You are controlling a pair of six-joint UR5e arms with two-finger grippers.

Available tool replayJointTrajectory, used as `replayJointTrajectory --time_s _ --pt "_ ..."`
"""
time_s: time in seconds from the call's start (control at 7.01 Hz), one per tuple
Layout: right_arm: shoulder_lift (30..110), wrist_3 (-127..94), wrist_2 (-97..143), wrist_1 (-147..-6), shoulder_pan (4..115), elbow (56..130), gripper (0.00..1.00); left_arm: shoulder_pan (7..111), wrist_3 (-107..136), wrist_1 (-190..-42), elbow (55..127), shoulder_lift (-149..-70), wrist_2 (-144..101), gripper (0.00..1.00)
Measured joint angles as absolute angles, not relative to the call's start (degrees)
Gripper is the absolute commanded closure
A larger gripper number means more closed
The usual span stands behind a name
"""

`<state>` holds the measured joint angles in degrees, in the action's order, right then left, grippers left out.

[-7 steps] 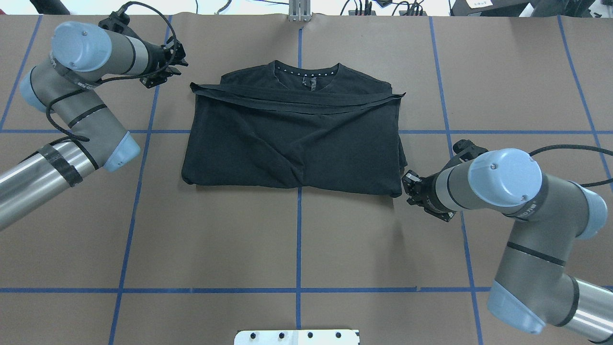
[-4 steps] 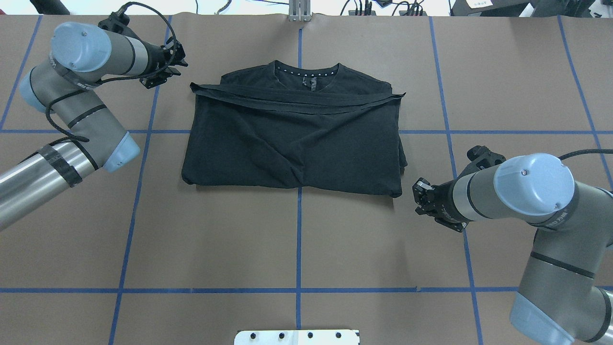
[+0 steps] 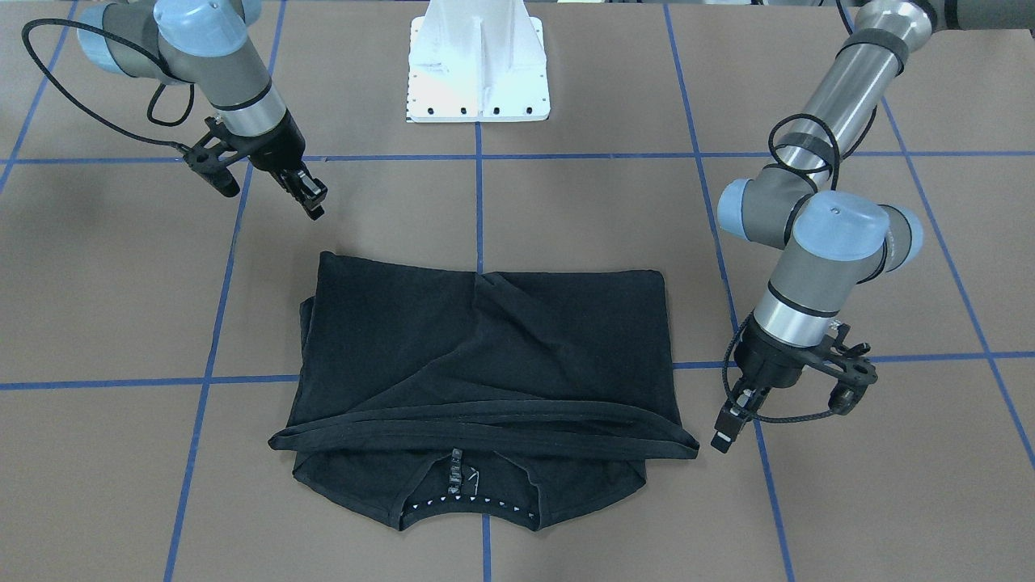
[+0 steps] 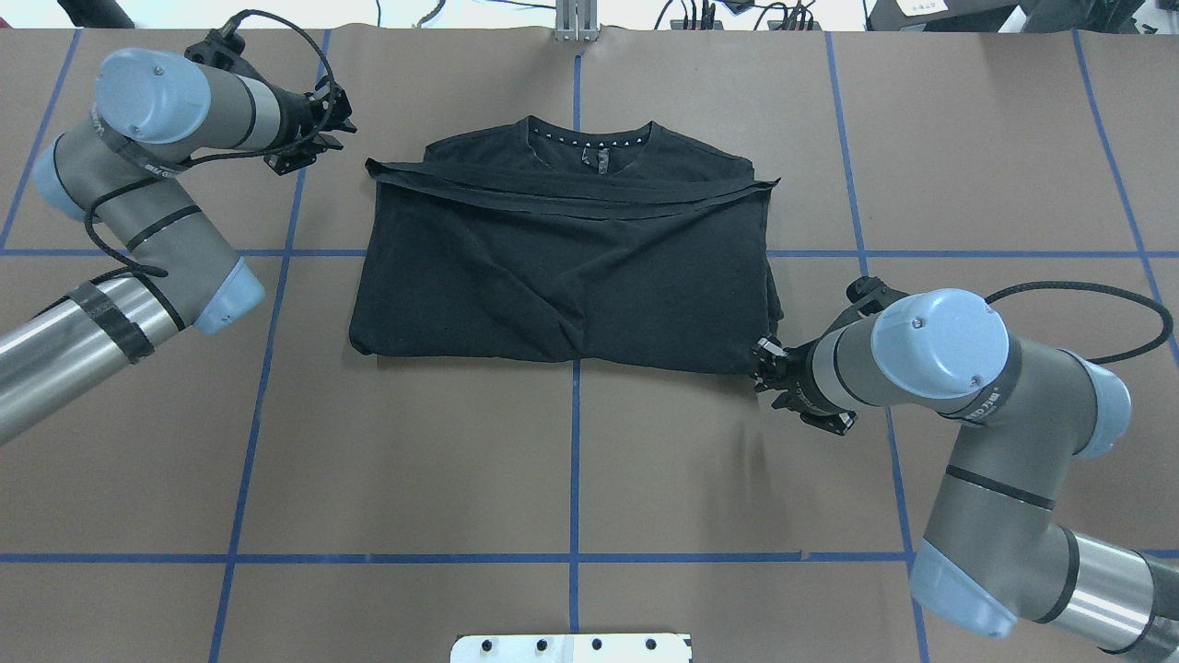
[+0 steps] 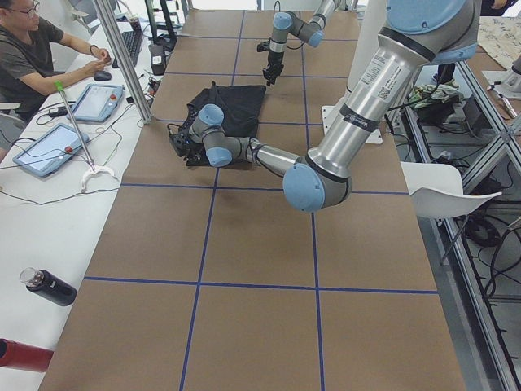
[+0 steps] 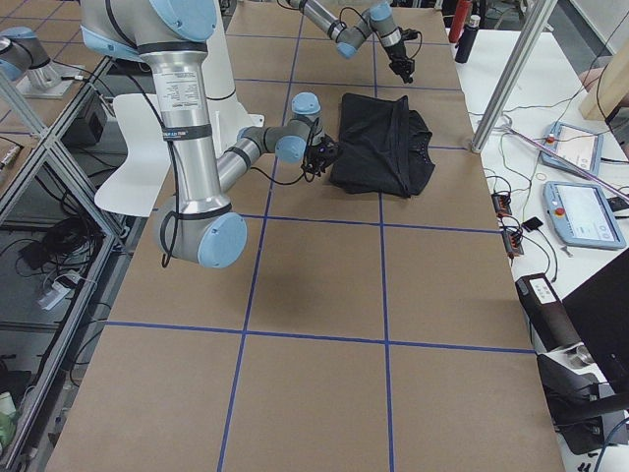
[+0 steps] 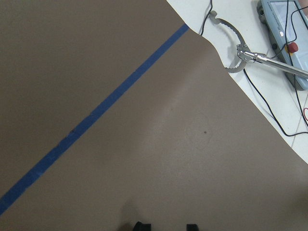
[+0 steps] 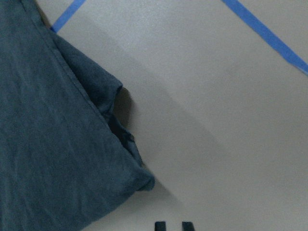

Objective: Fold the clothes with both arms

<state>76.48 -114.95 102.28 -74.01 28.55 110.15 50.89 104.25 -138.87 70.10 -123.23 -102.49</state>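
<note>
- Brown paper (image 4: 414, 460) covers the table, crossed by a grid of blue tape (image 4: 575, 460).
- At the far left, the left arm (image 4: 138, 212) bends in from the left edge, with its wrist turned towards the middle.
- The left gripper (image 3: 722, 435) hangs over bare paper, just left of the T-shirt's far left corner and not touching it. In its wrist view the two fingertips stand a clear gap apart, with nothing between them.
- The black T-shirt (image 4: 562, 267) lies folded in the middle of the table, across the central tape line. Its long axis runs left to right.
- The neckline (image 4: 589, 143) points to the far side, showing small white marks.
- The hem (image 4: 571, 195) is folded up and lies as a band across the shirt, just on the near side of the neckline.
- The right gripper (image 4: 763, 361) sits at the shirt's near right corner. Its wrist view shows the fingertips a narrow gap apart, just beside the corner and holding nothing.
- The right arm (image 4: 930, 345) reaches in from the near right.
</note>
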Motion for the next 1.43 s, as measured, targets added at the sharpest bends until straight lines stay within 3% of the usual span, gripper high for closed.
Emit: replayJointTrajectory --time_s 0.14,0.29,0.57,0.71,0.86,1.43 --pt "75.95 -114.77 101.14 -74.0 28.47 108.92 0.33 50.89 104.26 -138.87 70.09 -123.23 -102.38 0.64" --pt "75.4 -114.52 100.47 -74.0 28.46 107.75 0.42 50.86 104.3 -138.87 70.09 -123.22 -102.29 0.63" --pt "74.35 -113.96 99.94 -74.0 28.43 106.31 0.45 50.81 104.32 -138.87 70.06 -123.22 -102.17 0.63" --pt "74.02 -113.49 99.69 -74.0 28.45 106.05 0.53 50.81 104.33 -138.87 70.05 -123.22 -102.04 0.63" --pt "73.72 -112.77 99.35 -74.0 28.46 105.93 0.96 50.71 104.33 -138.87 70.02 -123.22 -101.7 0.63" --pt "73.58 -112.16 99.14 -74.0 28.62 106.05 1.0 50.29 104.35 -138.93 69.96 -123.22 -101.09 0.63"
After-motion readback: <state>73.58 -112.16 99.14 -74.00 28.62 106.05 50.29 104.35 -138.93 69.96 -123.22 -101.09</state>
